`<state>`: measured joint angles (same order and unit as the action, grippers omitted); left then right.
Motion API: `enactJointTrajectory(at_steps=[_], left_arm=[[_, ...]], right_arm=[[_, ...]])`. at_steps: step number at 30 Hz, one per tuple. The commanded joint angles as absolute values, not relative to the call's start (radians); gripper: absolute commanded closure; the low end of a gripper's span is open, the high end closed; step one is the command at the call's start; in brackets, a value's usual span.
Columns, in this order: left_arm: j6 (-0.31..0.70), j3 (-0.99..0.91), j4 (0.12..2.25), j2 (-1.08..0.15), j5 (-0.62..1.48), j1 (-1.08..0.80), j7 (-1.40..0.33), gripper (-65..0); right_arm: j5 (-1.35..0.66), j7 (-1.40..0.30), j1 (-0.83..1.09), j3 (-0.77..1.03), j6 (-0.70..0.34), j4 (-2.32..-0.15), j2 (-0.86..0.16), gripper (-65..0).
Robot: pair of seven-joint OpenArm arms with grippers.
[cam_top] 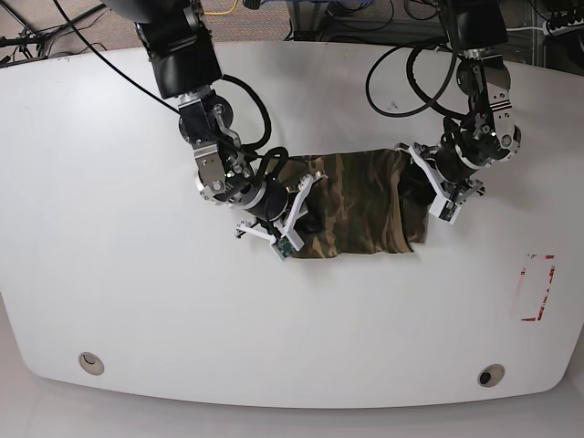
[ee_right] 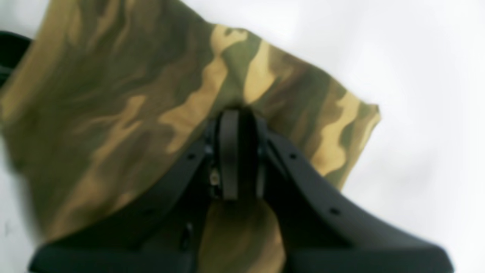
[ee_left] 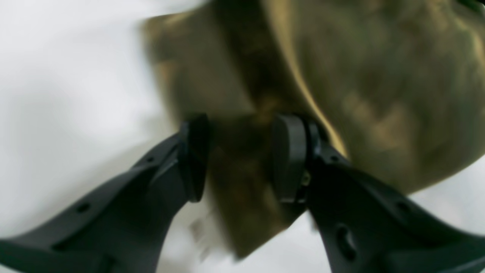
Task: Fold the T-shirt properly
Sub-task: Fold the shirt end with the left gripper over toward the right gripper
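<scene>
Base view shows the T-shirt (cam_top: 358, 205) lying in the middle of the white table (cam_top: 109, 274), already gathered into a compact rectangle, with one arm at each short end; the right gripper (cam_top: 294, 212) sits at its left edge in this frame, the left gripper (cam_top: 429, 192) at its right edge. From the right wrist view, the right gripper (ee_right: 238, 151) has its fingers pressed together on a fold of the camouflage cloth (ee_right: 125, 113), which fans out over the upper left of the frame and reaches a free corner at the right; a strip of cloth also hangs below the pads at the bottom centre. From the left wrist view, the left gripper (ee_left: 242, 159) holds its pads apart with the shirt (ee_left: 379, 94) lying beyond the gap between them, so it is not pinching the cloth; the rest of the cloth spreads across the upper right.

Left wrist picture is heavily blurred; seams, collar and label cannot be made out there, and the camouflage pattern smears. In the base view the gripper tips are hidden by the wrists and cloth; both arms are cut off at the top edge.

Table is plain white with rounded corners; a red-outlined mark (cam_top: 537, 287) lies at the right, two small round fittings (cam_top: 89, 363) near the lower edge; black cables (cam_top: 401, 82) loop at the top.
</scene>
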<state>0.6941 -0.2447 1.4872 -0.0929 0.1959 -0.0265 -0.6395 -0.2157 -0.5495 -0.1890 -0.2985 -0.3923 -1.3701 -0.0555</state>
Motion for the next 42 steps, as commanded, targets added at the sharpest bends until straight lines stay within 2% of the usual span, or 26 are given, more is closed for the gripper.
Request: enactJointTrajectory(at_steps=[1,10,18,26,31,35,42], left_arm=[[0.698,-0.232,1.484,-0.101,0.216,-0.012,-0.621,-25.7],[0.698,-0.191,1.583,-0.101,0.216,-0.024,-0.624,-25.7],[0.698,-0.194,1.713,-0.105,0.216,-0.050,-0.630,-25.7],[0.698,-0.160,1.804,-0.101,0.222,-0.065,-0.697,-25.7],[0.698,-0.101,1.782,-0.099,0.216,-0.065,-0.702,-25.7],[0.698,-0.077,1.701,-0.099,0.217,-0.062,-0.702,-25.7],[0.698,-0.085,1.564,-0.105,0.217,-0.022,-0.700,-25.7]], right_arm=[[-0.228,-0.585,-0.206,-0.295,-0.400,-1.468,-0.054,-5.1],[-0.220,-0.653,-0.206,-0.292,-0.398,-1.573,-0.056,-5.1],[-0.219,-0.657,-0.226,-0.226,-0.401,-1.554,-0.056,-5.1],[-0.219,-0.607,-0.265,-0.225,-0.407,-1.435,-0.084,-5.1],[-0.219,-0.567,-0.269,-0.225,-0.407,-1.372,-0.085,-5.1],[-0.219,-0.484,-0.280,-0.228,-0.407,-1.307,-0.087,-5.1],[-0.217,-0.443,-0.278,-0.228,-0.407,-1.228,-0.087,-5.1]])
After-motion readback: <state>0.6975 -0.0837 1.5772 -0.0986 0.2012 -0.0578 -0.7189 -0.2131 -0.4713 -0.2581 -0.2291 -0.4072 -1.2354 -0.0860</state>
